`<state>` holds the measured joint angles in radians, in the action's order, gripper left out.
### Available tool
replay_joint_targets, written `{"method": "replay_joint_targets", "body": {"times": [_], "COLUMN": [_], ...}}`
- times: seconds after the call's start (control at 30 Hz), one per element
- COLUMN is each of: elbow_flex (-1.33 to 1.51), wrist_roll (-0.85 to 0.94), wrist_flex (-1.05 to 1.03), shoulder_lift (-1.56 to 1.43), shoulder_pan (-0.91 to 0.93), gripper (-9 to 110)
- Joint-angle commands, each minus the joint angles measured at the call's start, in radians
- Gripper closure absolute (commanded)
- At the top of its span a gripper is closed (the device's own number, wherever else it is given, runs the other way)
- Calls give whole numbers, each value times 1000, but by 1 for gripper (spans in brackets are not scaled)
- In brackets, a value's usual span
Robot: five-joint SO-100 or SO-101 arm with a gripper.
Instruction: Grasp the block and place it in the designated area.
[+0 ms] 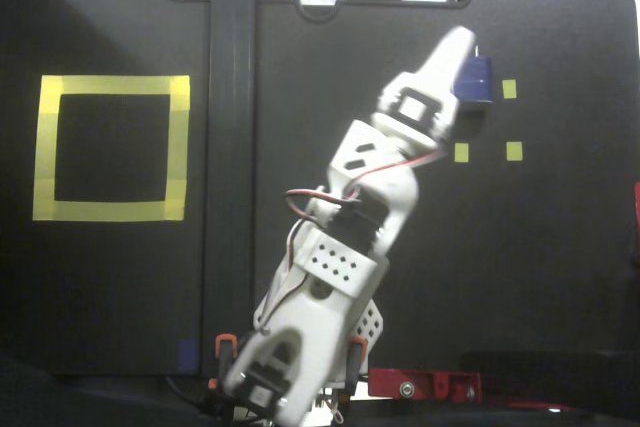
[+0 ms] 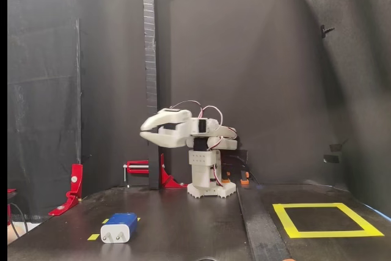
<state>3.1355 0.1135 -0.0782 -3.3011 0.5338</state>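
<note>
The blue block (image 2: 119, 227) lies on the black bench (image 2: 183, 224) at about one o'clock from the arm's base, untouched. The hand (image 2: 146, 132) hangs above, fingers slightly parted, empty. The block looks light, rigid and smooth; gripping across its flat sides seems safest.

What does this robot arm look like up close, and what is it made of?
The arm looks like chunky white plastic segments with black motor blocks set between them. Thin red, black and white cables loop outside the joints. One plate has rows of small holes. The pincer is white, with long tapered fingers.
</note>
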Motion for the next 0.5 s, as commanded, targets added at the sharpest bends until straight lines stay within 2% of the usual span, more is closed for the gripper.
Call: {"method": "replay_joint_targets", "body": {"times": [0.0,0.3,0.47], "elbow_flex": [6,3,-115], "wrist_roll": [8,6,6], "wrist_flex": [-18,-15,-48], "shoulder_lift": [0,15,173], "shoulder_pan": [67,92,81], "gripper": [101,102,102]}}
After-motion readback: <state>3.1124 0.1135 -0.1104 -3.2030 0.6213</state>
